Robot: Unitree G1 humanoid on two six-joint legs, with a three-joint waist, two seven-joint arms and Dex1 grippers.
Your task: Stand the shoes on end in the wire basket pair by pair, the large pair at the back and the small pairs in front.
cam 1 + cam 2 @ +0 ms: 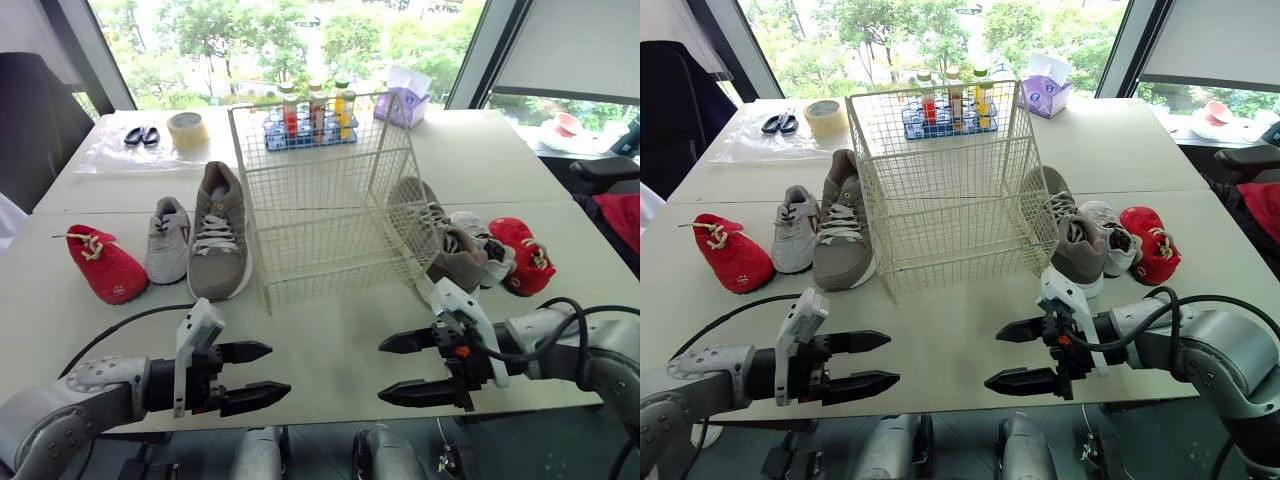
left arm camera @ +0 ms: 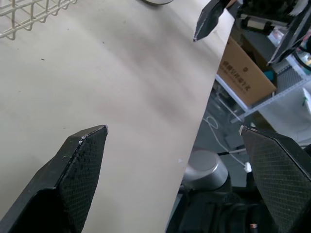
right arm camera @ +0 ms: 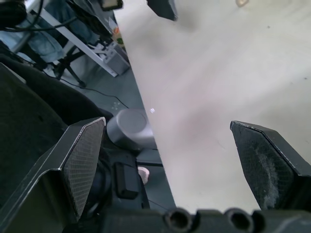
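Observation:
An empty white wire basket [image 1: 320, 200] stands upright mid-table. Left of it lie a large tan shoe [image 1: 218, 235], a small grey-white shoe [image 1: 168, 240] and a small red shoe [image 1: 105, 268]. On the basket's right lie the other large tan shoe [image 1: 440, 240], a small grey-white shoe [image 1: 482, 245] and a small red shoe [image 1: 525, 255]. My left gripper [image 1: 278, 370] and right gripper [image 1: 380, 371] hover over the table's front edge, facing each other, both open and empty, well short of the shoes.
Behind the basket stand a blue rack of bottles [image 1: 312, 115], a tape roll [image 1: 187, 130], scissors [image 1: 141, 135] and a purple tissue pack [image 1: 403, 100]. A seam between two tables runs under the basket. A cardboard box [image 2: 243, 77] sits on a shelf beyond the front edge.

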